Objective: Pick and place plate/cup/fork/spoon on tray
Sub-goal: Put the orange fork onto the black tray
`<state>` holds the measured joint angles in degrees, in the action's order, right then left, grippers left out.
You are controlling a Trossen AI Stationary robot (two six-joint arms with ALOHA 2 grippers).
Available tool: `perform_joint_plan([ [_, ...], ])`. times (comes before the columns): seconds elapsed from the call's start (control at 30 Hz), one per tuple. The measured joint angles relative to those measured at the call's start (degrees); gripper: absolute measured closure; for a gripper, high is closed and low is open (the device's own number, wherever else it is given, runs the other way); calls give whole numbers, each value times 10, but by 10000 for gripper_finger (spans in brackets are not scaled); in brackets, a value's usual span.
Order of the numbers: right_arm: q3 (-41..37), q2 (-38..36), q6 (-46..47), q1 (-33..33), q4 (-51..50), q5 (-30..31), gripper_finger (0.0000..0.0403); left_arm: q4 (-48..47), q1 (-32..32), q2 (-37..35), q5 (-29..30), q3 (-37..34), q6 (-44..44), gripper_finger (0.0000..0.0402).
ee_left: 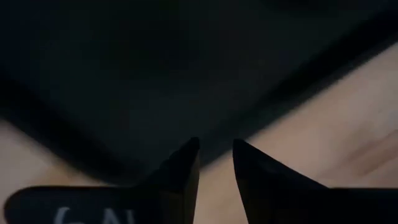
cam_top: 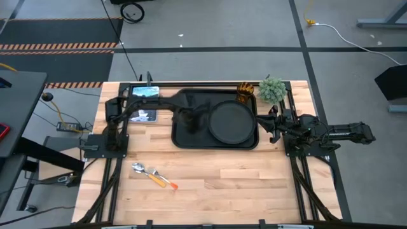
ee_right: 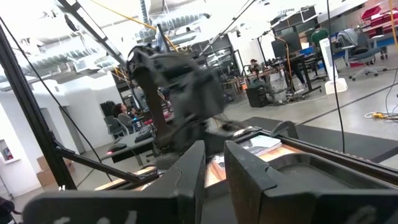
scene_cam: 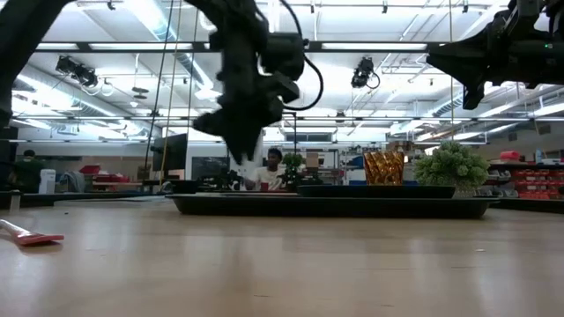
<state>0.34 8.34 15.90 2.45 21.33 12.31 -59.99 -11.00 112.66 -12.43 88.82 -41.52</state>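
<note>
The black tray lies at the table's far middle, with the round black plate flat in its right half. The amber cup stands at the tray's far right corner; whether inside the rim, I cannot tell. The spoon and the fork, both orange-handled, lie together on the wood at the near left. My left gripper hangs over the tray's left part, fingers pointing down, a narrow gap between them, empty. My right gripper waits beside the tray's right edge, fingers nearly together, empty.
A green fuzzy plant ball stands just right of the cup at the far right. A tablet-like device lies at the far left by the left arm. Bare wood spans the near half of the table around the cutlery.
</note>
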Motion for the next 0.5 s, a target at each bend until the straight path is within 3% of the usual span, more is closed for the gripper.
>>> perform_joint_plan([
  [0.23,0,0,0,0,0,0,334,-34,127,-1,24,0,-145,299],
  [0.5,0,0,0,0,0,0,334,-34,273,-1,144,0,-469,299],
])
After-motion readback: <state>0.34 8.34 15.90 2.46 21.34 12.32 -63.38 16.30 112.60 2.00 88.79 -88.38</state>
